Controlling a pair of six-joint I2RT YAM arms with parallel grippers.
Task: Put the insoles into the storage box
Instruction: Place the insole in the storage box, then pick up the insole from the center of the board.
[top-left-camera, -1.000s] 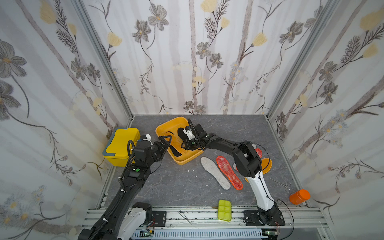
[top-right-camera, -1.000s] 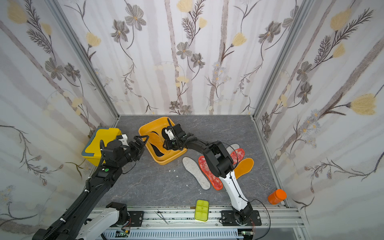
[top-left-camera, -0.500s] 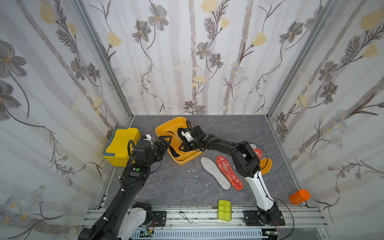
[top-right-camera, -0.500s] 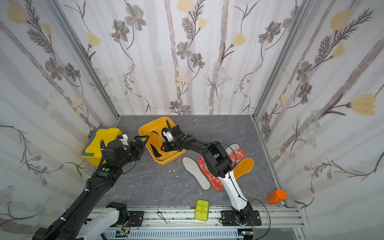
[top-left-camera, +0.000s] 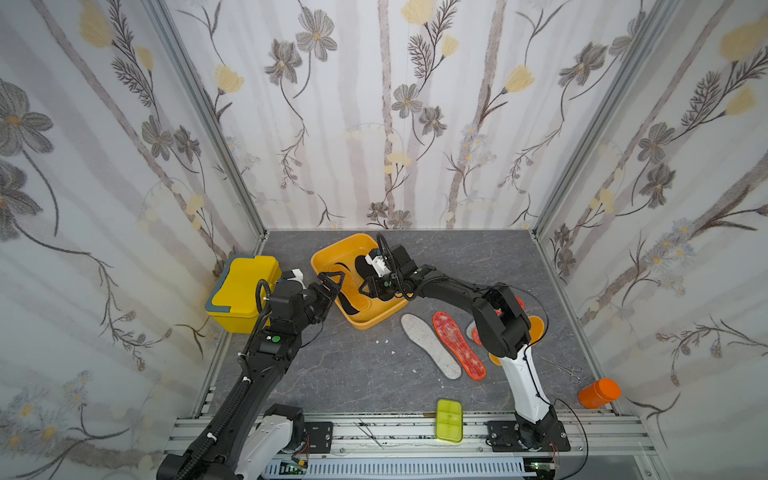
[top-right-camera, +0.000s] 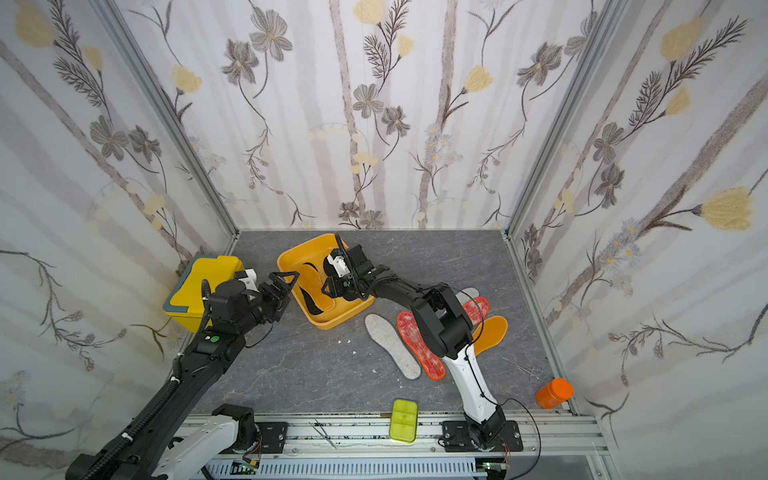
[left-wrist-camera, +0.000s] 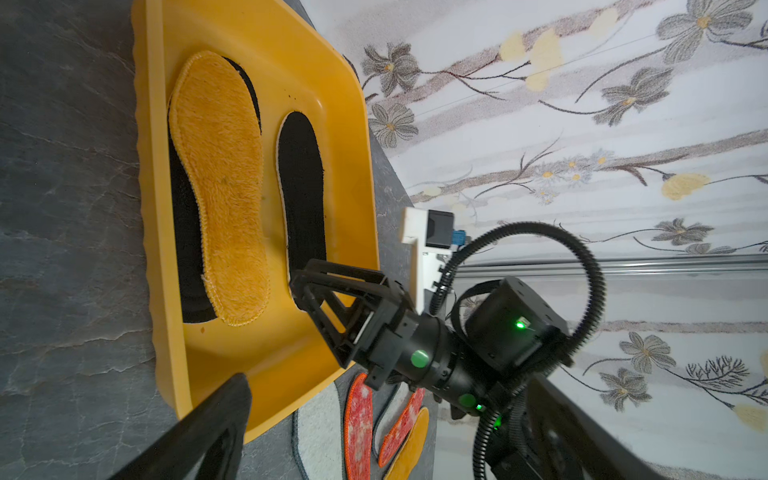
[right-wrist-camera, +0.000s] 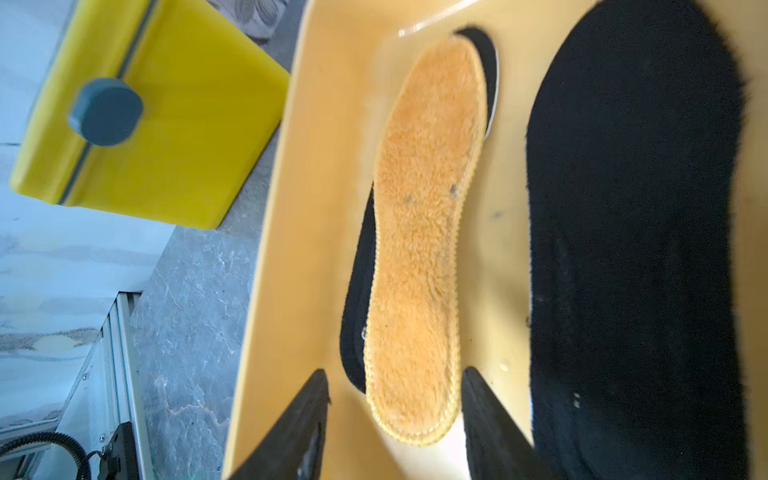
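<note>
The right gripper is hanging half open inside the orange tray, jaws either side of the heel of a yellow insole, clear of it and gripping nothing. That insole is lying on one black insole, with another black insole beside it. The left gripper is hovering wide open and empty just outside the tray's rim. A grey insole and a red insole are lying on the table.

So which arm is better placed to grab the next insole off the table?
The right. The grey felt insole and red mottled insole lie beside the right arm, while the open left gripper sits across the orange tray from them.
</note>
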